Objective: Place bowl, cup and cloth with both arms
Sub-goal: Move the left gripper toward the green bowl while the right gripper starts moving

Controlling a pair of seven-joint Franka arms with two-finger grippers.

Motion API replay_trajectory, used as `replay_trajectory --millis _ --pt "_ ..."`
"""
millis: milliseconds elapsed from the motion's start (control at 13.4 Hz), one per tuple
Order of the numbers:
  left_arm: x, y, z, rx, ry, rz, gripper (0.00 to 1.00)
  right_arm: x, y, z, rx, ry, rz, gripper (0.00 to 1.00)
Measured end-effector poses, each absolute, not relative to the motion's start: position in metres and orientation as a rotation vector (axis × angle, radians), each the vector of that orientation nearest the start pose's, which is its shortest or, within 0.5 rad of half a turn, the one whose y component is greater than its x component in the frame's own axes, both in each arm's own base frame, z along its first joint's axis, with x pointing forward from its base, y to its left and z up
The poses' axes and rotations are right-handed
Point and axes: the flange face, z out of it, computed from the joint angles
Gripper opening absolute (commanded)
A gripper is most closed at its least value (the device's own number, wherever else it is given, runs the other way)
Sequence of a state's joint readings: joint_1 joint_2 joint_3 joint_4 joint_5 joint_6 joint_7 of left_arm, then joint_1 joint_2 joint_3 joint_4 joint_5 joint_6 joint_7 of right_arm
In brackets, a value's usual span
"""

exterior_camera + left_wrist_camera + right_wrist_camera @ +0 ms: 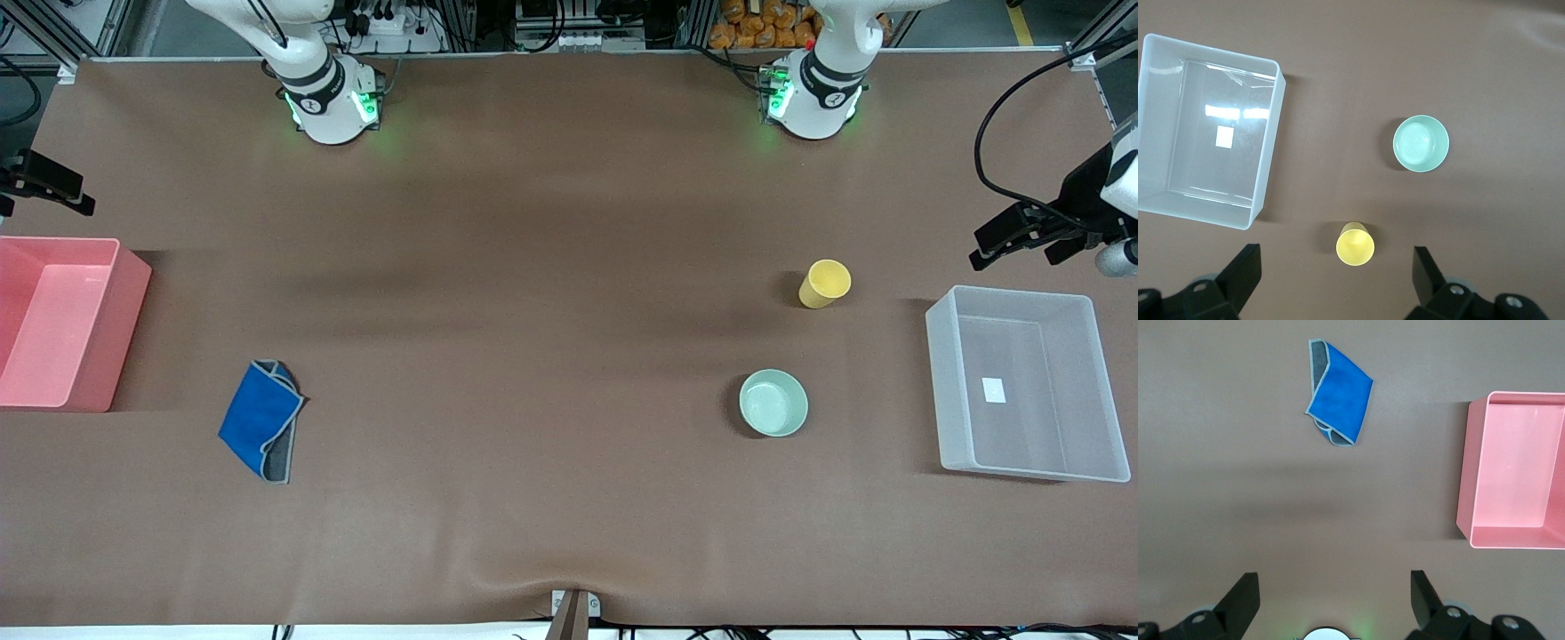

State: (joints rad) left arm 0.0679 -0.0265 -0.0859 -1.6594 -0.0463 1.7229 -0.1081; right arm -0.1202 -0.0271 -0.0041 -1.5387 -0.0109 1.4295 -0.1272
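Spread wide and empty on both arms — left gripper (pixel 1335 267) up in the air near the clear bin (pixel 956 391), right gripper (pixel 1331 590) high at its own end of the table, near the pink bin (pixel 124 329).

Looks like the very start: nothing lifted yet, nothing binned. Next move likely a descent of the left gripper onto the cup (pixel 824 284), fingers straddling its tapered wall, and a drop of the right onto the cloth (pixel 262 419) — a pinch at a raised fold.

Cup: plain yellow, upright, no handle. Bowl (pixel 773 403): pale mint, shallow, empty, nearer the front camera than the cup, apart from it. Cloth: bright blue, grey-edged, folded loosely, flat on the table beside the pink bin.
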Motion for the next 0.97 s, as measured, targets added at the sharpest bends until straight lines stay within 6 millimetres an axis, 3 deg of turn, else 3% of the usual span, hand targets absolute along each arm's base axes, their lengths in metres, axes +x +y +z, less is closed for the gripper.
replay_trajectory --millis 598,748,972 --pt "0.564 -0.016 0.599 -3.186 -0.144 -0.100 1.00 0.527 -0.067 0.642 -3.137 -0.002 0.136 1.00" --pt "0.571 -0.015 0.583 -3.188 -0.145 -0.055 1.00 0.527 -0.067 0.637 -3.135 0.000 0.154 1.00" --pt "0.592 -0.019 0.541 -3.213 -0.151 0.018 1.00 0.530 -0.069 0.615 -3.122 0.004 0.209 1.00"
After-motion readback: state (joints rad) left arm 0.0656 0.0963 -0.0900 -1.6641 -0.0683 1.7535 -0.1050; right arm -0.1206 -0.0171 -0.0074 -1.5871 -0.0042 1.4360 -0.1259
